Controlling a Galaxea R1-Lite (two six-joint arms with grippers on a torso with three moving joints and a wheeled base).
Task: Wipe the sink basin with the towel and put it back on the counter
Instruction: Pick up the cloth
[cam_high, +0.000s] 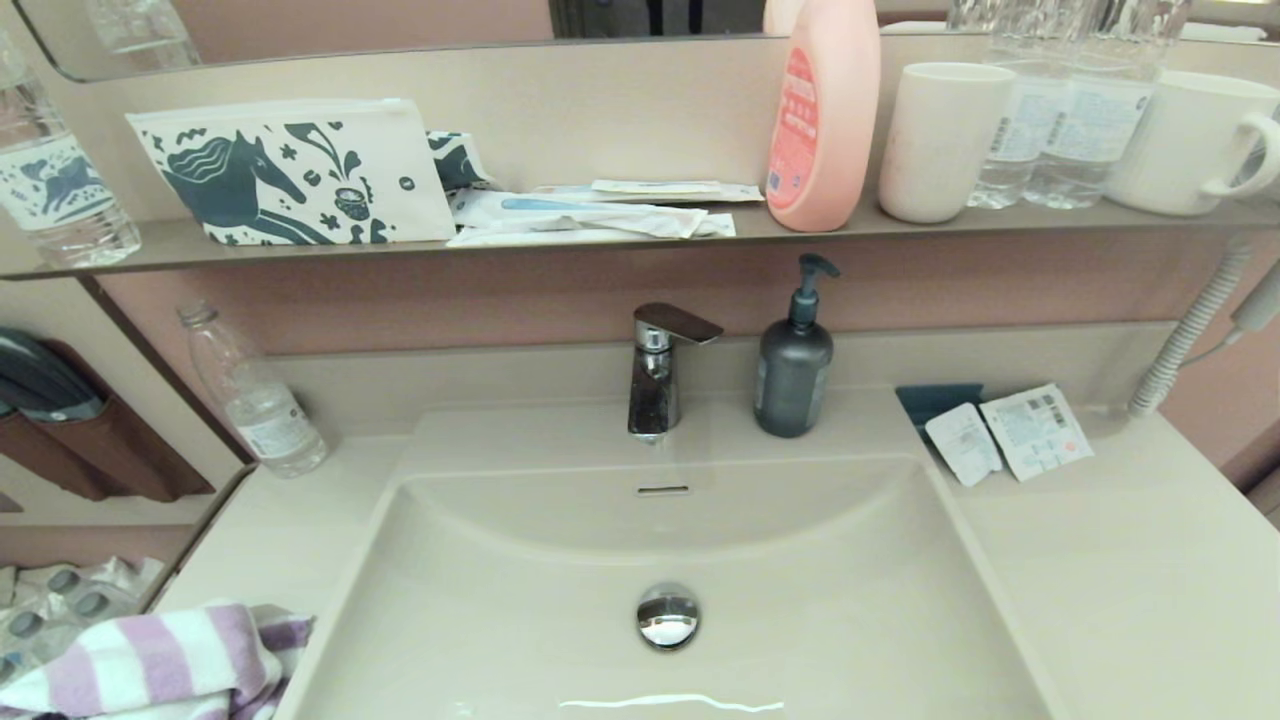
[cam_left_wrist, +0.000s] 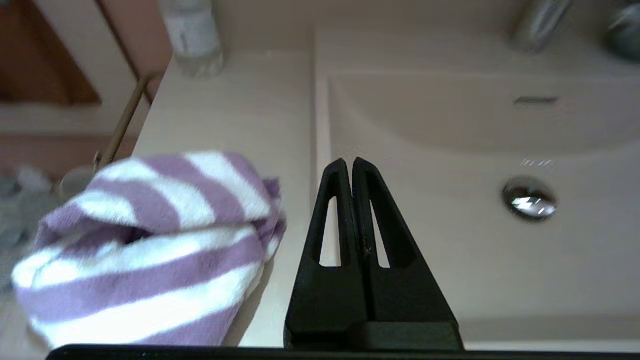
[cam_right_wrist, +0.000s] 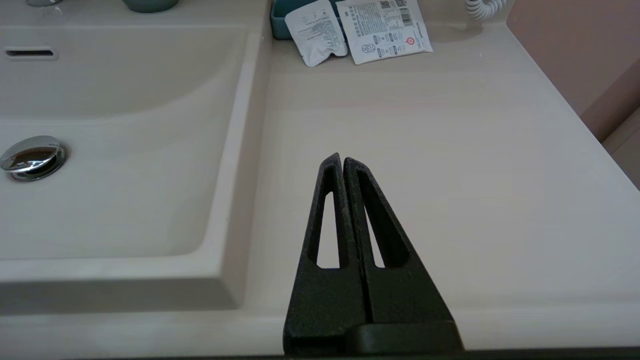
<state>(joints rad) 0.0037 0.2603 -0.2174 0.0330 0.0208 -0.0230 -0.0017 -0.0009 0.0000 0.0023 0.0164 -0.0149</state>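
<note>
The purple-and-white striped towel (cam_high: 150, 665) (cam_left_wrist: 145, 245) lies bunched on the beige counter (cam_high: 280, 520) left of the sink basin (cam_high: 560, 620), at the near left corner. The basin's chrome drain plug (cam_high: 667, 615) and overflow slot (cam_high: 663, 490) show, with nothing lying in the bowl. My left gripper (cam_left_wrist: 348, 162) is shut with nothing in it and hovers over the basin's left rim, just right of the towel and apart from it. My right gripper (cam_right_wrist: 342, 159) is shut and empty over the counter (cam_right_wrist: 450, 150) right of the basin. Neither gripper shows in the head view.
A faucet (cam_high: 655, 370) and a dark soap dispenser (cam_high: 795, 360) stand behind the basin. A plastic bottle (cam_high: 255, 395) stands on the counter's far left. Sachets (cam_high: 1005, 435) lie at the far right. The shelf (cam_high: 600, 235) above holds a horse-print pouch, a pink bottle and cups.
</note>
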